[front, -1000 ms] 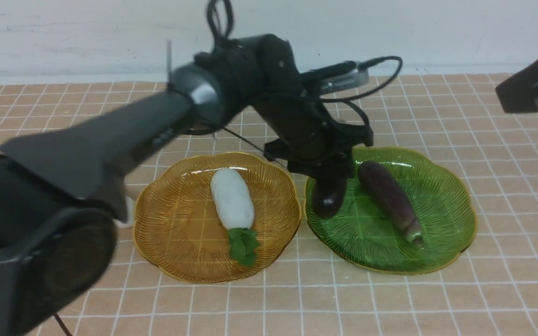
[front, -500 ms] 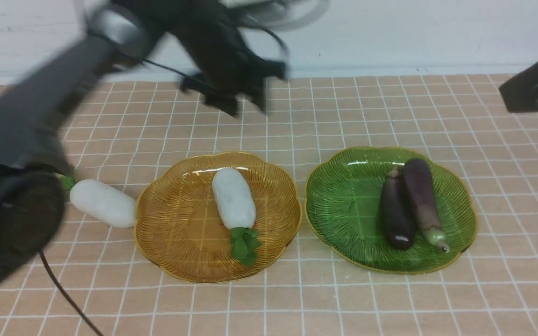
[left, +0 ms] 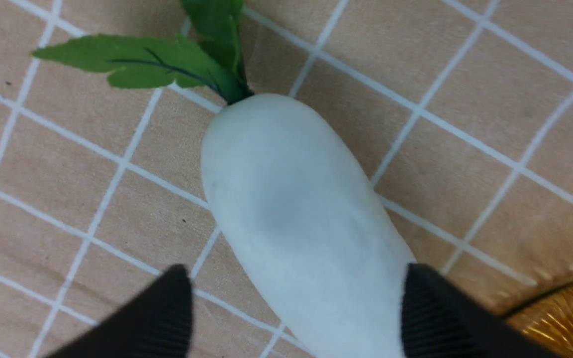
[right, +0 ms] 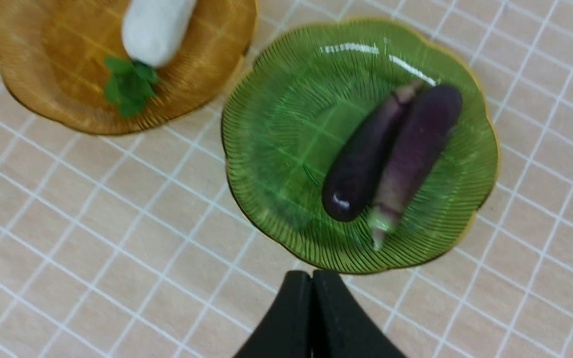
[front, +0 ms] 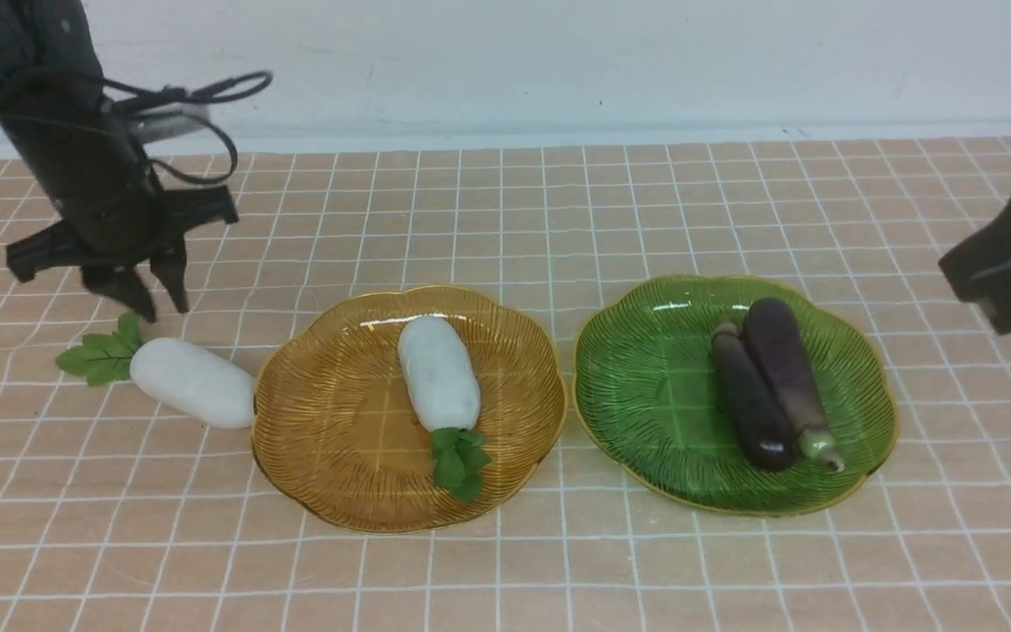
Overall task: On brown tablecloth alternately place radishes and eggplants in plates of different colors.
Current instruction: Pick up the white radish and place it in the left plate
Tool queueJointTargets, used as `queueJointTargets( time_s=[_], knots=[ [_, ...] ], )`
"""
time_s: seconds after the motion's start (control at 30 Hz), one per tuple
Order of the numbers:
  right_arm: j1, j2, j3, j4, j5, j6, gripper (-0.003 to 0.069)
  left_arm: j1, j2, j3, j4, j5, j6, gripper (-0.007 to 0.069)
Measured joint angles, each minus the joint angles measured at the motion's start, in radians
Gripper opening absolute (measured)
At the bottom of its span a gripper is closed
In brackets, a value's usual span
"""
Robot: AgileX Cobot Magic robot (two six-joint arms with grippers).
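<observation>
At the upper left of the front view, the left gripper [front: 161,305] now hangs just above the leafy end of the loose radish [front: 194,384], which lies on the brown tablecloth [front: 558,219]. A second ago it was over the green plate [front: 655,395], centre right. Both eggplants [front: 751,399] now lie there side by side, touching. The other radish [front: 438,373] lies in the amber plate [front: 330,430] at centre. The right gripper [front: 993,285] sits at the right edge.

Left wrist view: jaws apart, one on either side of the loose radish, not closed on it.

Right wrist view: jaws pressed together, empty, with the green plate in view beyond them.

The eggplants look finished. Probably only the loose radish remains to be plated.
</observation>
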State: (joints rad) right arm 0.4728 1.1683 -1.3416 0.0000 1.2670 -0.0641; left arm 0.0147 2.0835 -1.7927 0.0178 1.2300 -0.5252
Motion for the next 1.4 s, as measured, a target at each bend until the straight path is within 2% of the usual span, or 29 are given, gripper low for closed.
queueJointTargets(
  time_s=[0.13,0.23,0.4,0.47,0.53,0.6,0.73,0.87,1.03,1.2,1.33,1.4],
  knots=[
    [0.000,0.000,0.000,0.000,-0.015,0.000,-0.0017,0.000,0.041,0.000,0.001,-0.002,-0.022,0.0643],
    [0.000,0.000,0.000,0.000,-0.021,-0.001,-0.0017,0.000,0.085,0.000,-0.006,-0.004,-0.031,0.0681],
    [0.000,0.000,0.000,0.015,-0.023,-0.001,-0.0017,0.000,0.159,0.000,-0.042,-0.010,-0.032,0.0628],
    [0.000,0.000,0.000,0.023,-0.023,-0.001,-0.0017,0.000,0.172,0.000,-0.058,-0.010,-0.016,0.0549],
    [0.000,0.000,0.000,0.023,-0.026,-0.001,-0.0017,0.000,0.174,0.000,-0.084,-0.011,0.015,0.0435],
    [0.000,0.000,0.000,0.023,-0.033,-0.001,-0.0017,0.000,0.158,-0.003,-0.104,-0.011,0.064,0.0386],
    [0.000,0.007,0.000,0.023,-0.061,-0.001,-0.0017,-0.032,0.043,-0.038,-0.137,-0.011,0.141,0.0379],
    [0.000,0.029,0.000,0.023,-0.080,-0.001,-0.0017,-0.180,-0.054,-0.046,-0.144,-0.007,0.214,0.0378],
    [0.000,0.017,0.000,0.000,-0.033,0.003,-0.0017,-0.320,-0.011,-0.019,-0.076,-0.004,0.219,0.0391],
    [0.000,-0.094,0.016,-0.044,-0.008,0.059,-0.0017,-0.341,0.052,-0.014,-0.028,-0.005,0.196,0.0446],
    [0.000,-0.310,0.099,-0.051,-0.005,0.129,-0.0017,-0.341,0.066,-0.016,-0.018,-0.005,0.195,0.0536],
    [0.000,-0.418,0.172,-0.052,-0.005,0.139,-0.0017,-0.341,0.066,-0.030,-0.018,-0.005,0.202,0.0556]
  ],
)
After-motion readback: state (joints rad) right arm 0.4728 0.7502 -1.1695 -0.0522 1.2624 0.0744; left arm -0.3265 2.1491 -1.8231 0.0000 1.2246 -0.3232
